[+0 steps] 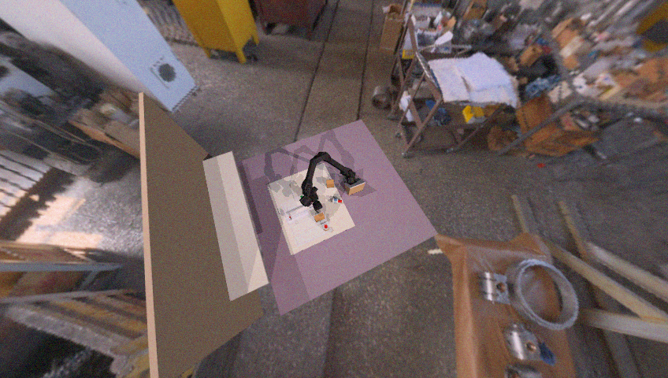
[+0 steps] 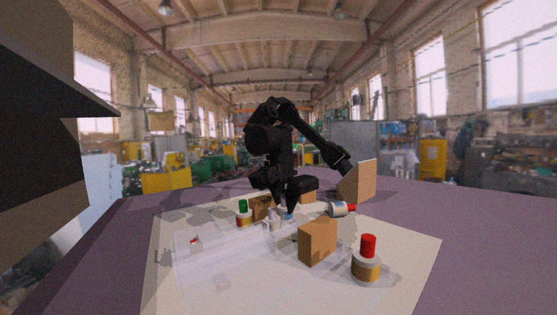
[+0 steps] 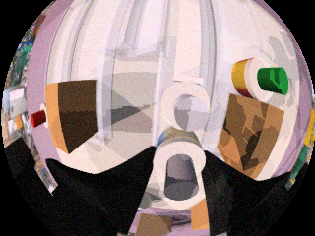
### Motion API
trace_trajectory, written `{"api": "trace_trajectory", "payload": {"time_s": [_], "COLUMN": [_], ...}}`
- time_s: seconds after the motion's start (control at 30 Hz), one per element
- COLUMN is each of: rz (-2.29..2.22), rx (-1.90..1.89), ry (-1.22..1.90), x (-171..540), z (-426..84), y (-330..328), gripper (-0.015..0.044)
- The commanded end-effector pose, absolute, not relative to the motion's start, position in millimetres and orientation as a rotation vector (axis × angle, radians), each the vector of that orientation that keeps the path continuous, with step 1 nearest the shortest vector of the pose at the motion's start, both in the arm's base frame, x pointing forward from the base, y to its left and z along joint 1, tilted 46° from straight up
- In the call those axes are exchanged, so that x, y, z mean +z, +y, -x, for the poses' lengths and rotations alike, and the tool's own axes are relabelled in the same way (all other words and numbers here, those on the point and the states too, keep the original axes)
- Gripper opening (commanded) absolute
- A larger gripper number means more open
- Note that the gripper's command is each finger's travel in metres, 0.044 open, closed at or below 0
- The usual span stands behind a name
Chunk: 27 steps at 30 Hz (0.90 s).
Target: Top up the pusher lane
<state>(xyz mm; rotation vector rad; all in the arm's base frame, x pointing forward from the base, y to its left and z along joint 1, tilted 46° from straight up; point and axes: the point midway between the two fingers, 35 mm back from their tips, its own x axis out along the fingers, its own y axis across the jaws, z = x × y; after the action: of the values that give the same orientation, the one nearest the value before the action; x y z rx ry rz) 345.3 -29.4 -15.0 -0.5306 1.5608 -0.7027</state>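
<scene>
My gripper (image 2: 284, 207) (image 3: 178, 153) is shut on an upright jar with a grey cap (image 3: 181, 184) and a blue band (image 2: 287, 215). The matching grey-capped jar (image 2: 272, 223) (image 3: 171, 100) stands in a lane of the clear rack (image 2: 238, 249), straight beyond the held jar in the wrist view. The held jar is close to it, at the lane's front end. Whether the two jars touch, and how high the held jar's base is, I cannot tell. The front stop and the pusher plate are hard to make out in the clear plastic.
A green-capped jar (image 2: 244, 219) (image 3: 243, 78) stands beside a brown block (image 2: 261, 208) (image 3: 252, 133). Another block (image 2: 316, 239) (image 3: 78, 115) is across the lanes. A red-capped jar (image 2: 365, 269) stands near it; a blue-banded one (image 2: 336, 209) lies on its side. A small block (image 2: 308, 197) is behind.
</scene>
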Motion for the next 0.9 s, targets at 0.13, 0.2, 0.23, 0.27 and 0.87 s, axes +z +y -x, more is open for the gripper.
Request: {"api": "trace_trajectory", "payload": {"time_s": [0.13,0.2,0.23,0.27,0.87], "rz": [0.536,0.536,0.536,0.536,0.536], "rx": [-0.708,-0.708,-0.708,-0.708,-0.708], "ry": [1.536,1.536,1.536,1.536,1.536], "x": [-12.7,-12.7,-12.7,-12.7,-14.7], "z": [-352.0,-352.2,-352.4,-352.5,-353.1], "y": [-30.3,-30.3,-30.4,-30.4,-32.3], "gripper": [0.0000,0.0000,0.0000,0.0000,0.0000]}}
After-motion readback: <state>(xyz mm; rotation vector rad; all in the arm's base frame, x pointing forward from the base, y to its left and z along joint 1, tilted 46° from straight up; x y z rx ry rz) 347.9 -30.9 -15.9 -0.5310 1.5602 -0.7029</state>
